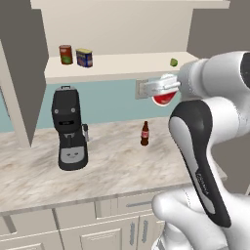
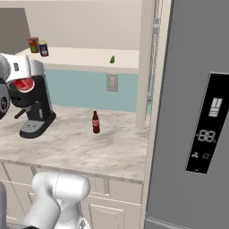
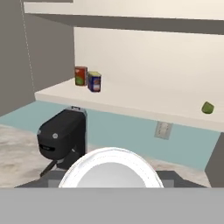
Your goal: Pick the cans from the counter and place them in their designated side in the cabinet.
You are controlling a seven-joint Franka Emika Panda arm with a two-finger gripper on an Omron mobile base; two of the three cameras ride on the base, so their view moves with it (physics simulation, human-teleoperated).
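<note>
- The claw is clamped on the red can, held in the air above the bench and in front of the teal wall.
- In the hand view the can's white top shows as a round disc at the bottom, so its long axis runs along the claw's line of sight, pointing towards the cabinet.
- The blue can already stands on the shelf, at the left end, just beside a dark red can.
- From the held can, that pair lies up and to the left; a small green thing sits on the shelf's right part, well apart from them.
- The held can hangs lower than the shelf board, so by my reading the coming move is a lift and a reach forward onto the shelf.
- Which side it belongs on I cannot tell for sure; the left end beside the blue can looks likely.
- A coffee machine and a brown bottle stand on the bench below, clear of that path.
</note>
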